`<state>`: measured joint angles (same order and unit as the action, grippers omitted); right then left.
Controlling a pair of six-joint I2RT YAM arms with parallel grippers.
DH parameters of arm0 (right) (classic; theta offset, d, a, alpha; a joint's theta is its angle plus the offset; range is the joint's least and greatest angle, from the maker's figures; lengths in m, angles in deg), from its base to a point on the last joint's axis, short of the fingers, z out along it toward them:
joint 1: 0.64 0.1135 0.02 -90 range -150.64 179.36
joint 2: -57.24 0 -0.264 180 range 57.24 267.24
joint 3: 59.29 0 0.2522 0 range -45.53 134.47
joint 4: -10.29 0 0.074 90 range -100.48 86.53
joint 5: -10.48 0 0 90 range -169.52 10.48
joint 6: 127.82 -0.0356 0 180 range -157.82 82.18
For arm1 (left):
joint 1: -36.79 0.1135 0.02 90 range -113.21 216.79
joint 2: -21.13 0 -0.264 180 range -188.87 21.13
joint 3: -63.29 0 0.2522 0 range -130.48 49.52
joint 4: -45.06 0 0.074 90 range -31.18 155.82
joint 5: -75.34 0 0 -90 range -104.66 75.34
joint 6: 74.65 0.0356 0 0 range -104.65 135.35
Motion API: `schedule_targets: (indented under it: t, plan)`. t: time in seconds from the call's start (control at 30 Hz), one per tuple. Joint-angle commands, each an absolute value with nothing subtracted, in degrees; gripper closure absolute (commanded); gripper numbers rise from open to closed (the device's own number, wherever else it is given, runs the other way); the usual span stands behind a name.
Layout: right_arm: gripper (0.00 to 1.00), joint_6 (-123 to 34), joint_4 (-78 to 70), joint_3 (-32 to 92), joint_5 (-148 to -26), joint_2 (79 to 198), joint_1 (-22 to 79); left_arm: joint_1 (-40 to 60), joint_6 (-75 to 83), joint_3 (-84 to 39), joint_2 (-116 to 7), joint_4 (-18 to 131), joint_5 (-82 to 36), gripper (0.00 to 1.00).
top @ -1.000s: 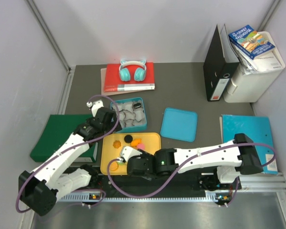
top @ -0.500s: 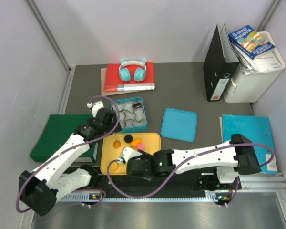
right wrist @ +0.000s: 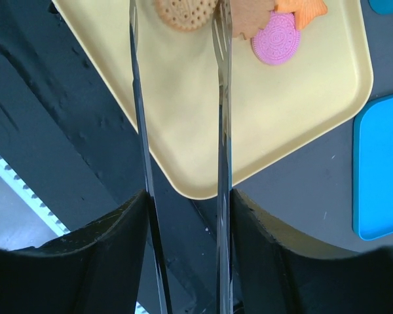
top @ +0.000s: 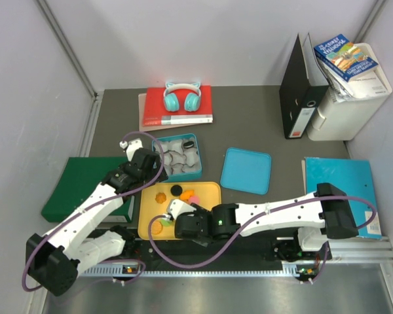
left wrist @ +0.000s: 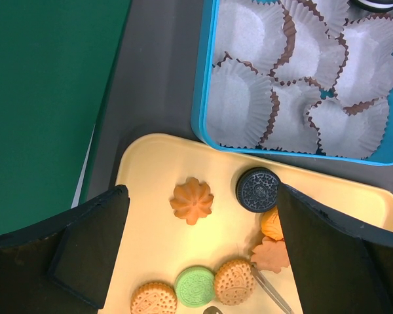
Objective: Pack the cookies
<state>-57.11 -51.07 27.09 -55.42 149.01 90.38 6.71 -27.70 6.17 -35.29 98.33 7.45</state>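
Several cookies lie on the yellow tray (top: 208, 191): a scalloped orange cookie (left wrist: 191, 200), a black one (left wrist: 257, 190), a green one (left wrist: 195, 286), a tan round one (left wrist: 234, 281) and a pink one (right wrist: 276, 38). My right gripper (top: 185, 226) is shut on metal tongs (right wrist: 221, 98). The tongs' two arms stand apart on either side of the tan round cookie (right wrist: 183, 13). My left gripper (left wrist: 202, 226) hangs wide open above the tray's far left part, holding nothing. Beyond the tray is a blue box (top: 198, 152) filled with white paper cups (left wrist: 239, 104).
A blue lid (top: 246, 170) lies right of the box. A green folder (top: 75, 186) is at the left, a red book with headphones (top: 181, 98) at the back, a black binder (top: 301, 88) and white box (top: 350, 98) back right, a blue folder (top: 344, 176) right.
My right arm has moved slightly over the tray's near edge with the tongs. The left arm has stayed where it was.
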Motion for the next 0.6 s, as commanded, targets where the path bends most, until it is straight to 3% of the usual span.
schedule_targets:
  t: [0.0, 0.23, 0.57]
  plan:
    - [0.51, -57.77, -48.83, 26.45, -56.05, 147.77, 89.44, 7.00, -28.07, 6.72, -35.38, 96.79, 7.49, 0.02]
    - [0.58, -58.04, -50.32, 26.89, -54.03, 146.55, 89.36, 7.00, -27.98, 6.55, -35.47, 96.70, 7.66, 0.02]
    - [0.60, -57.34, -55.85, 31.37, -49.29, 142.68, 89.27, 7.00, -27.90, 4.44, -35.03, 98.46, 8.98, 0.02]
